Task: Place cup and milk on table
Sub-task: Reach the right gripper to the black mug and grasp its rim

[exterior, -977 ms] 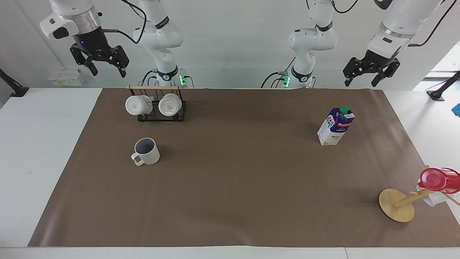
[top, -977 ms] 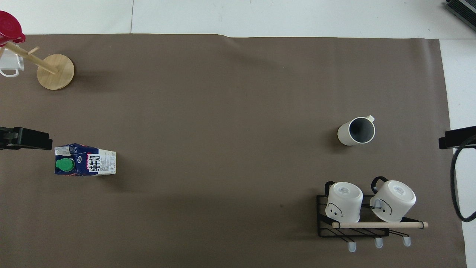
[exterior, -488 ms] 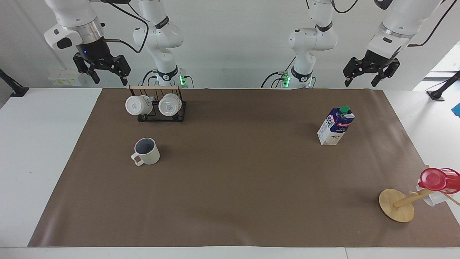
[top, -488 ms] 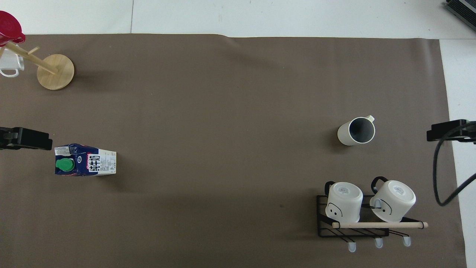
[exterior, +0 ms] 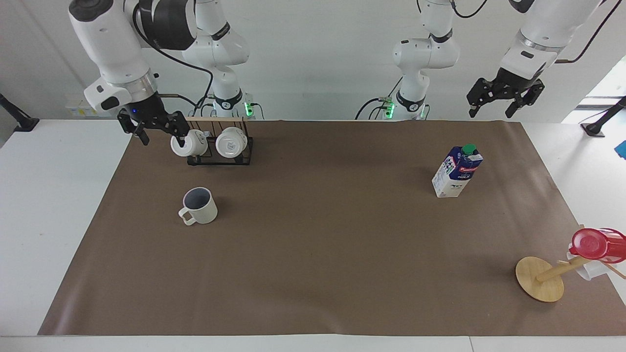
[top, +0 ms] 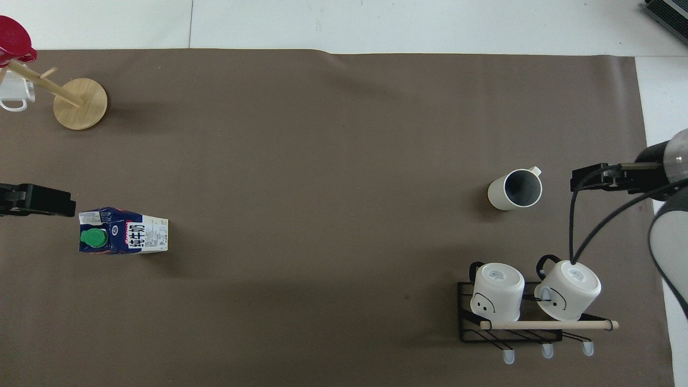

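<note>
The cream-white cup (exterior: 199, 206) (top: 515, 189) stands upright on the brown mat of the table (exterior: 323, 254) (top: 322, 134), toward the right arm's end. The milk carton (exterior: 457, 172) (top: 123, 238) stands upright on the mat toward the left arm's end. My right gripper (exterior: 164, 141) (top: 588, 180) is open and empty, in the air over the mat's edge, beside the mug rack and apart from the cup. My left gripper (exterior: 489, 111) (top: 37, 200) is open and empty, held high over the mat's edge near the milk, waiting.
A black wire rack (exterior: 220, 155) (top: 467, 328) with two white mugs stands nearer to the robots than the cup. A wooden mug tree (exterior: 540, 278) (top: 80, 103) with a red cup (exterior: 594, 244) (top: 13, 37) stands at the left arm's end, farther from the robots than the milk.
My right gripper has come down and moved in toward the rack and the cup. The left arm, the cup and the milk have not moved.
</note>
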Robot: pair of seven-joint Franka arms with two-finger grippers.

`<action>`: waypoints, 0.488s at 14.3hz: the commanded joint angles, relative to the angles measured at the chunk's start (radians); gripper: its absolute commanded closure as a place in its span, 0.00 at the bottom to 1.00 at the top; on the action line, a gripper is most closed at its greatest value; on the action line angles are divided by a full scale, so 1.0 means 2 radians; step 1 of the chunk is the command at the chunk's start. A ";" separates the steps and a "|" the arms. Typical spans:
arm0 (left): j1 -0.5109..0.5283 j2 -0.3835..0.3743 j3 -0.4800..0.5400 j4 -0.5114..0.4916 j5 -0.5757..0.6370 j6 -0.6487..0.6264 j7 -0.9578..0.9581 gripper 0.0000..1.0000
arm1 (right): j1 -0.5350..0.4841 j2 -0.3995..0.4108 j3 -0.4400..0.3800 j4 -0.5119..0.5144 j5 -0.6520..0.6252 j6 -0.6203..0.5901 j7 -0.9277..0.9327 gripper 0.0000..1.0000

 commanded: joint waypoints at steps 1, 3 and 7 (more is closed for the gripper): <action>0.001 -0.003 0.000 0.001 0.004 -0.008 0.001 0.00 | 0.013 0.039 0.001 -0.001 -0.005 0.034 0.031 0.00; 0.001 -0.003 0.000 0.001 0.003 -0.008 0.001 0.00 | 0.023 0.068 0.001 -0.001 -0.005 0.058 0.054 0.00; 0.001 -0.003 0.000 0.001 0.003 -0.008 0.001 0.00 | 0.043 0.102 0.001 -0.025 -0.005 0.108 0.092 0.00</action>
